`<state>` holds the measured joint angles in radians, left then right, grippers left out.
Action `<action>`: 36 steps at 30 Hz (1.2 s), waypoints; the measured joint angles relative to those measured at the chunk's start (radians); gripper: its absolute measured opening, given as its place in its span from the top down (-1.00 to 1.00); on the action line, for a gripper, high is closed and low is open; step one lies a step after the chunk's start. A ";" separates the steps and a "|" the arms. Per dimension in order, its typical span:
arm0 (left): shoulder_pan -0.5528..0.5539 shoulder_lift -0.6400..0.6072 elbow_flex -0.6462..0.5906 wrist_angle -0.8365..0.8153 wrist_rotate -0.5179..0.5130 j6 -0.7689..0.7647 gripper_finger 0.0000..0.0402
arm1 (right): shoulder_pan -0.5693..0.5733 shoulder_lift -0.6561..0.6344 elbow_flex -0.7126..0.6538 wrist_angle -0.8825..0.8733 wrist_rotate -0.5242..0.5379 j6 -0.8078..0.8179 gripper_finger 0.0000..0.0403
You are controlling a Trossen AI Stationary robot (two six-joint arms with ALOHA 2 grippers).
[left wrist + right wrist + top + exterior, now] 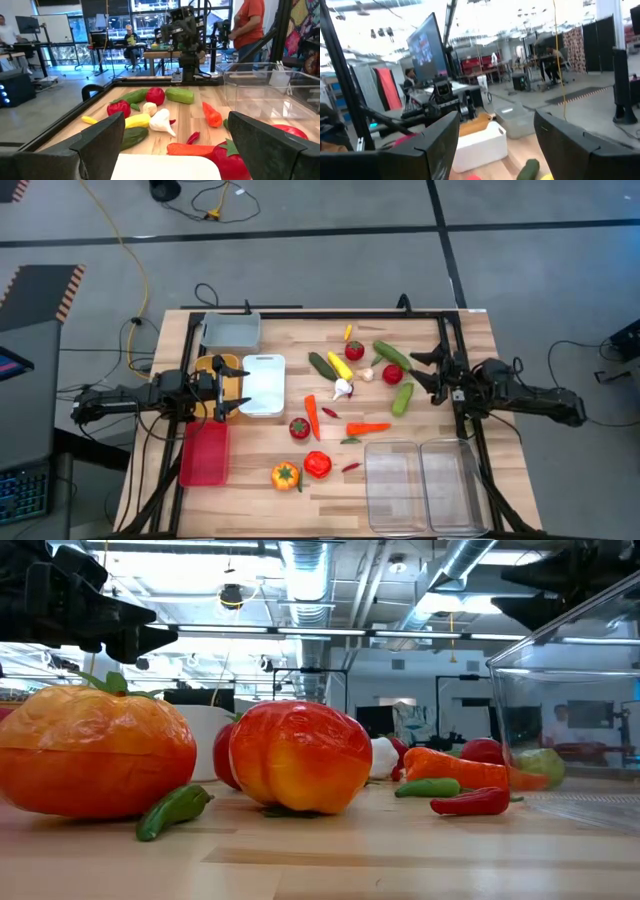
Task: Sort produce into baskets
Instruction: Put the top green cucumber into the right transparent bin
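Note:
The produce lies loose in the middle of the wooden table: cucumbers (392,355), tomatoes (354,350), carrots (312,416), a yellow piece (339,365), white garlic (344,388), and two peppers (285,475) near the front. The baskets stand around it: grey (230,330), yellow (208,366), white (263,383), red (204,452), and two clear ones (395,483). My left gripper (240,387) hangs open and level at the table's left, between the yellow and white baskets. My right gripper (418,372) hangs open at the right, beside a green cucumber (402,398), touching nothing.
A black frame rail (300,311) runs around the table's edges. In the low view the two peppers (300,755) and a green chili (175,808) fill the foreground, with a clear basket (570,720) at the right. People stand and sit in the room beyond.

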<state>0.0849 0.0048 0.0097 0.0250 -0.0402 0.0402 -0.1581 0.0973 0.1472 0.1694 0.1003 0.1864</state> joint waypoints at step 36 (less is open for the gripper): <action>0.000 0.000 0.000 0.000 0.000 0.000 -0.70 | -0.521 1.198 0.745 -0.759 -0.028 0.086 -0.42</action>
<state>0.0849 0.0048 0.0101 0.0250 -0.0402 0.0402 -0.6795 1.2950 0.8923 -0.5893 0.0727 0.2727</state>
